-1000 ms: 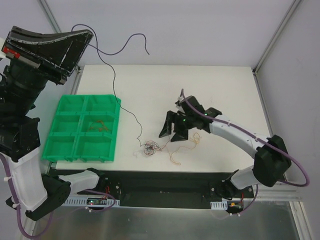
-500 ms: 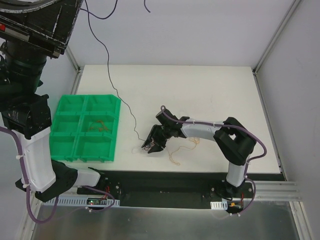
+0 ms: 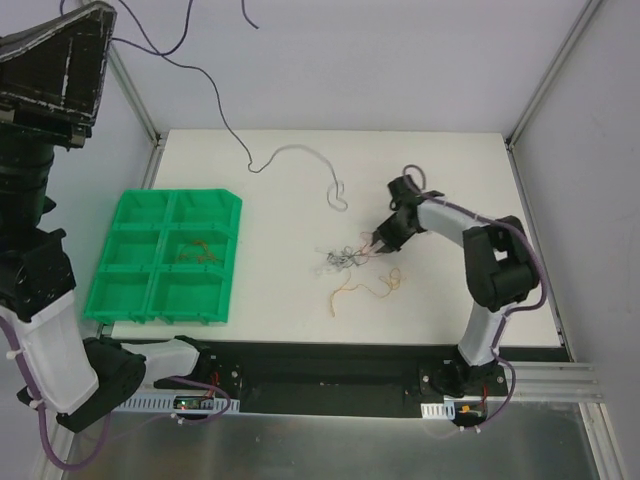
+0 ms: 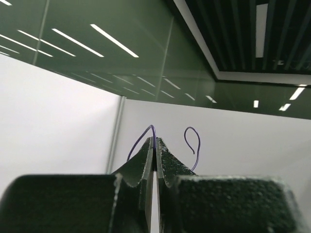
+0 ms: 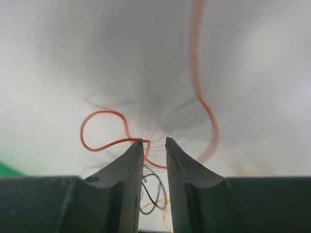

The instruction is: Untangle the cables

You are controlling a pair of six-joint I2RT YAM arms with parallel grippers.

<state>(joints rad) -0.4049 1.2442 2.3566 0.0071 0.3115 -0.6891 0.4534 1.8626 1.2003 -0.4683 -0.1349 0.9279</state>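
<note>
Well, you are partway through at best: the tangle [image 3: 338,260] of dark and pale cables lies clumped near the middle of the tabletop [image 3: 450,170], not yet pulled apart. Just beside it, on the near side, a loose orange strand [image 3: 365,290] lies free. Another orange one [image 3: 200,250] sits in the middle right compartment of the green tray [image 3: 130,212], so I judge that one sorted. Your right pincer [image 5: 152,141] is down at the clump's right edge, its jaws a narrow gap apart. A red-orange strand [image 5: 103,111] crosses at its tips, and I cannot see it clamped. Your left pincer [image 4: 155,145] is raised high over the left side, pressed shut on a long dark cable [image 4: 151,127] that trails down to the tabletop behind the clump. What is left, by my reckoning, is the clump itself, the loose strand and that long cable.
</note>
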